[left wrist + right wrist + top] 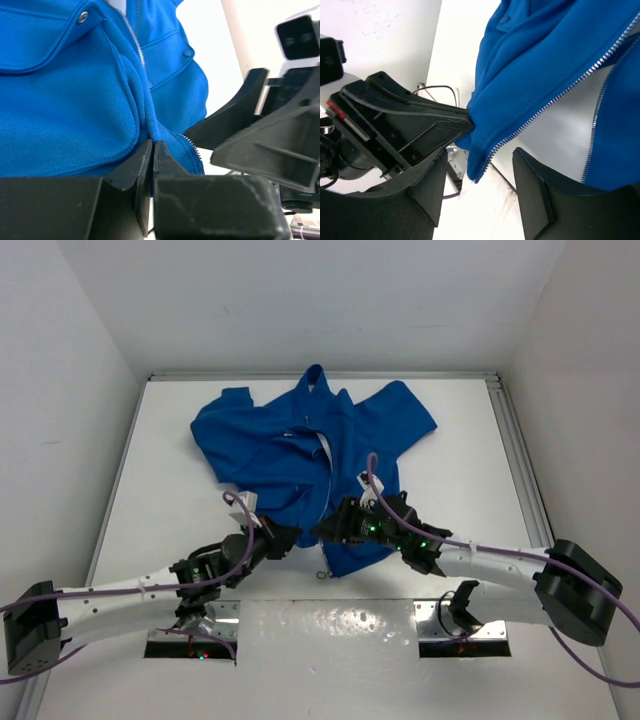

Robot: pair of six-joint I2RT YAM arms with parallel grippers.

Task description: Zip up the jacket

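Note:
The blue jacket point(300, 445) lies crumpled on the white table point(170, 490), collar at the far side, its front open. My left gripper point(287, 538) is shut on a fold of the jacket point(75, 100) beside the lower zipper edge point(192, 145); the jaws point(154, 145) are pressed together on the fabric. My right gripper point(325, 530) faces it from the right, close by. In the right wrist view that gripper point(480, 160) stands open, and the jacket's bottom corner point(477, 165) with its zipper teeth point(555, 95) hangs between the fingers, touching neither.
White walls box the table in on the left, back and right. A metal rail point(515, 460) runs along the right edge. Two mounting plates point(465, 645) sit at the near edge, and cables point(375, 475) loop from both wrists.

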